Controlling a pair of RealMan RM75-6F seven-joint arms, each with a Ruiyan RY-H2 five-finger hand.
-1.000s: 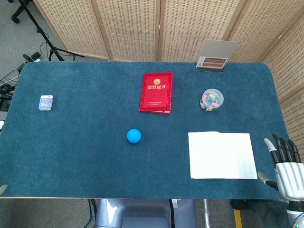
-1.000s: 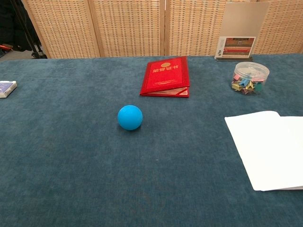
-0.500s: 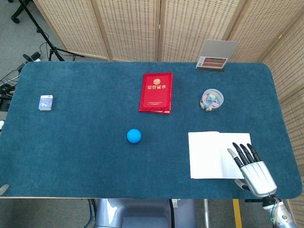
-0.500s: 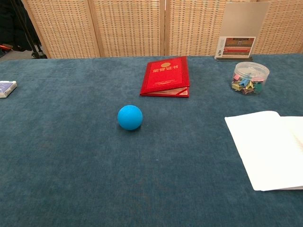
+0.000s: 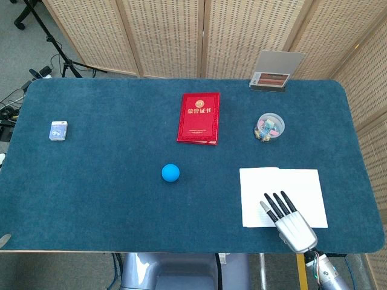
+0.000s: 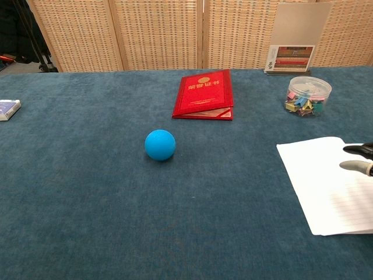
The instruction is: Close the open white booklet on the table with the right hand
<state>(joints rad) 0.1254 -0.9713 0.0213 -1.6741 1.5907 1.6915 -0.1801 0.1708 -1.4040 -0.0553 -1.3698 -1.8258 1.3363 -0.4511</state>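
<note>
The right hand [image 5: 289, 222] reaches in from the table's near edge over the near part of the white booklet [image 5: 282, 197], its dark-tipped fingers [image 5: 277, 206] stretched out flat and slightly apart, pointing away from the robot and a little to the left. It holds nothing; whether the fingertips touch the page cannot be told. In the chest view only two fingertips [image 6: 356, 157] show, at the right edge above the paper.

The booklet lies open and flat on the blue table [image 5: 109, 175], in its near right part, long axis running left to right — the faintly ruled page is on the right, a plain page on the left with its far left corner slightly lifted. No writing on it can be read.

Left of the booklet sits a blue ball [image 5: 170, 173]. Farther back lies a red certificate folder [image 5: 198, 117] with gold Chinese characters, too small to read surely, its long axis running away from the robot. To its right stands a clear tub of coloured clips [image 5: 269, 126], and behind that a card stand [image 5: 276, 72] with small unreadable print. A small blue box [image 5: 58, 130] lies far left.
</note>
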